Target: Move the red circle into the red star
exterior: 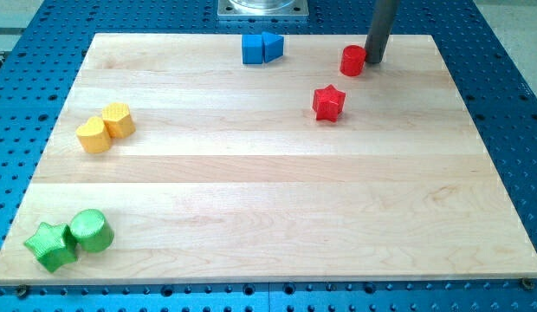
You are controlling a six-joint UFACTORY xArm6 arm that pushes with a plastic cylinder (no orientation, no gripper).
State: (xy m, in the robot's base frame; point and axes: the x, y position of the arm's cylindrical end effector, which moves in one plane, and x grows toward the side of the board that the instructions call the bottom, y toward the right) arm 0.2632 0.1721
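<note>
Red circle [352, 61] sits at the desk's [251, 191] top, rod tip [372, 61] touching its right side, gripless tool holding nothing, angled to shove toward the red star [328, 103] below.

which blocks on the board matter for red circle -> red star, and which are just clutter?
In play:
red circle
red star
my tip, touching the circle's right side

Lying about:
blue blocks, view's top
yellow blocks, view's left
green star and green cylinder, bottom left
</note>
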